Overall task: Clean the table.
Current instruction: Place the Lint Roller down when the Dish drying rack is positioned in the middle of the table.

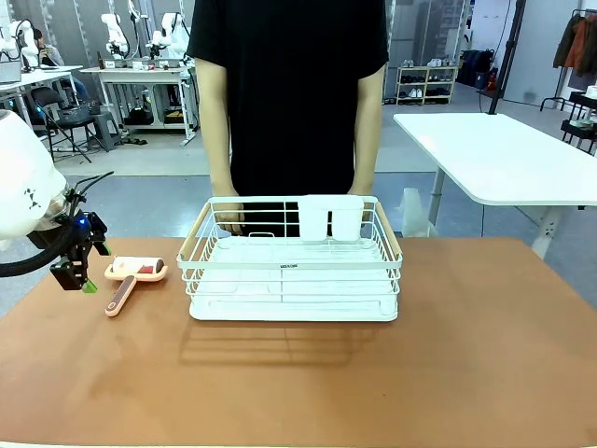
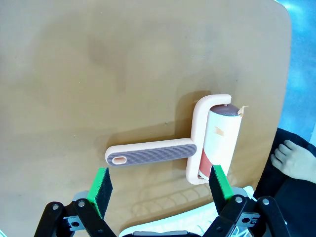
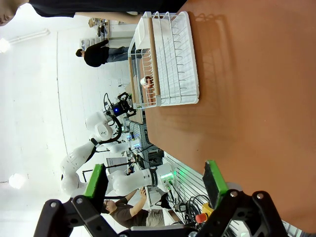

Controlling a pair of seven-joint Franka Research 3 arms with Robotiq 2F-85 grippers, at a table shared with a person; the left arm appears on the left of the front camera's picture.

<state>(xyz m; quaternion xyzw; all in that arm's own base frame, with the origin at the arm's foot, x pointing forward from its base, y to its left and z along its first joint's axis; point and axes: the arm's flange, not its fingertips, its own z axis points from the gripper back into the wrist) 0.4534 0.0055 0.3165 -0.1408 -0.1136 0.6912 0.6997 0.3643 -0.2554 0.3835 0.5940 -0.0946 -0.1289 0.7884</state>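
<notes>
While the table [image 1: 485, 345] spreads terracotta across your front view, you see a white wire dish rack [image 1: 294, 266] at its middle, a person's hands beyond the far rim. Left of it lies a pink lint roller [image 1: 131, 278]. Your left gripper [image 2: 159, 185] hovers beside the roller, jaws apart, empty. Your right gripper [image 3: 155, 180] likewise gapes, empty.

I can read almost nothing here. At the middle of my front view, the white wire dish rack [image 1: 294, 266] carries a small dark label plate on its front rail, but its print is too small for me to make out; it may be a brand name. No numbers or signs are readable in either wrist view.
</notes>
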